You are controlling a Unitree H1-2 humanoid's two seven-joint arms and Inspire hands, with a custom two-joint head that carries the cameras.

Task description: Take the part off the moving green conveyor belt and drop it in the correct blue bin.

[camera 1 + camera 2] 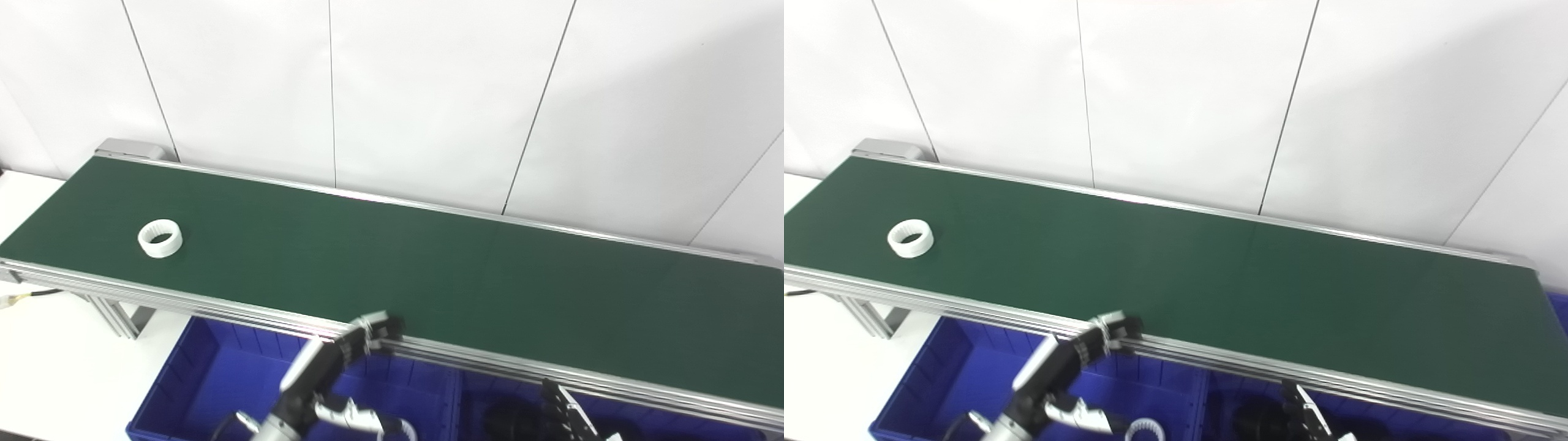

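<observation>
A white toothed ring point(160, 238) lies flat on the green conveyor belt point(429, 269), near its left end. My left hand point(324, 373) is over the left blue bin point(184, 380), open, with nothing in it. Its fingertips point(375, 329) reach up to the belt's front rail, far right of the ring. Only the straight dark fingers of my right hand point(566, 410) show at the bottom edge, over the right blue bin point(674, 425); they hold nothing.
A white ring point(1145, 430) lies in the left bin and dark parts point(1255, 422) lie in the right one. Aluminium rails point(184, 300) edge the belt. A white wall stands close behind. A white table point(49, 367) and a belt leg point(116, 318) are at the left.
</observation>
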